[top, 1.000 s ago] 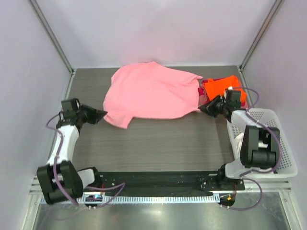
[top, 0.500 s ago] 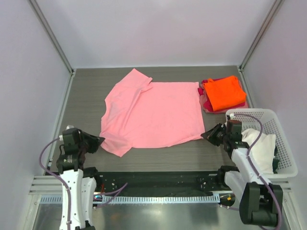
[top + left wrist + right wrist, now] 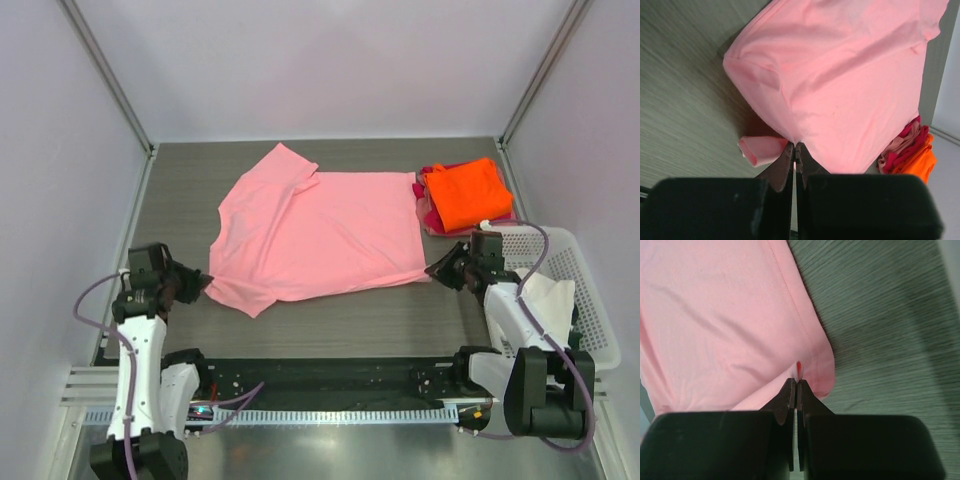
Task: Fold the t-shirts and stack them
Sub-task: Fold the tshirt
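Grey desk [image 3: 340, 320] carries the light pink t-shirt [image 3: 315, 235] spread unfolded at centre; left gripper [image 3: 195, 283] and right gripper [image 3: 438, 270] clamp its near corners in closed jaws. Folded orange t-shirt [image 3: 467, 192] tops the magenta-red t-shirt [image 3: 428, 218] at 2 o'clock; cream-white t-shirt [image 3: 545, 300] waits in the basket [image 3: 592, 335] at 4 o'clock.

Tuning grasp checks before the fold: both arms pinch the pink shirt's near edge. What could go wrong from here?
1. Right jaws pinch only the very corner of the pink t-shirt; it may slip out mid-fold.
2. By the left jaws a small flap is curled over, so a crease could get folded in.
3. The orange t-shirt stack sits beside the far corner; a wide sweep might nudge it.
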`<state>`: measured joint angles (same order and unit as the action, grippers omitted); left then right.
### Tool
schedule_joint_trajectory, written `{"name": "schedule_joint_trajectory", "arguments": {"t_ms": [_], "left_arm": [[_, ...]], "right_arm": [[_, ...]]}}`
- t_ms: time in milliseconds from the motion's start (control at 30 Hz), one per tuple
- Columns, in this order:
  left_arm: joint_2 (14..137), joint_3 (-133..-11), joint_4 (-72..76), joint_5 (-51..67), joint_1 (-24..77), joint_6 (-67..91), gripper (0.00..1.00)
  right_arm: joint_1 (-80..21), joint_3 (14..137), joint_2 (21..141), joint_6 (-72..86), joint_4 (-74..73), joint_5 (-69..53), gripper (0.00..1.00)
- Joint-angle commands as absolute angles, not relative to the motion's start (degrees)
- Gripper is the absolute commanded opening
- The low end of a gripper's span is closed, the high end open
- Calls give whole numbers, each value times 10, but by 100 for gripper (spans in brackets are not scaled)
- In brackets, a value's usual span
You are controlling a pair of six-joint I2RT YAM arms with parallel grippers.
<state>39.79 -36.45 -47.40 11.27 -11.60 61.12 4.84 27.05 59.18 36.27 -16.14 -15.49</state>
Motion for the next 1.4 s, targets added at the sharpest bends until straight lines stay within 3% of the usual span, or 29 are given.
{"name": "schedule_joint_trajectory", "arguments": {"t_ms": [0, 500, 1033, 1100, 1133, 1167, 1200, 1300, 1367], "left_arm": [[445, -424, -402, 95, -114, 620, 0], [748, -614, -340, 20, -43, 668, 0], [953, -779, -286, -18, 32, 692, 0], [995, -806, -273, -12, 39, 700, 0], [1009, -816, -264, -4, 40, 699, 2], [1032, -827, -256, -2, 43, 684, 8], [1042, -853, -261, -2, 44, 675, 30], [1030, -848, -287, -13, 48, 647, 80], [1002, -821, -289, -44, 50, 637, 92]], "right_arm": [[36, 316, 620, 356, -127, -133, 1], [8, 466, 819, 368, -93, -75, 1], [0, 556, 913, 383, -83, -31, 1], [-18, 560, 921, 385, -88, -22, 12], [-21, 556, 918, 385, -89, -18, 23], [-23, 552, 915, 387, -90, -13, 42], [-25, 539, 896, 388, -89, -3, 45], [-34, 505, 845, 389, -89, 32, 52], [-44, 484, 818, 397, -91, 46, 53]]}}
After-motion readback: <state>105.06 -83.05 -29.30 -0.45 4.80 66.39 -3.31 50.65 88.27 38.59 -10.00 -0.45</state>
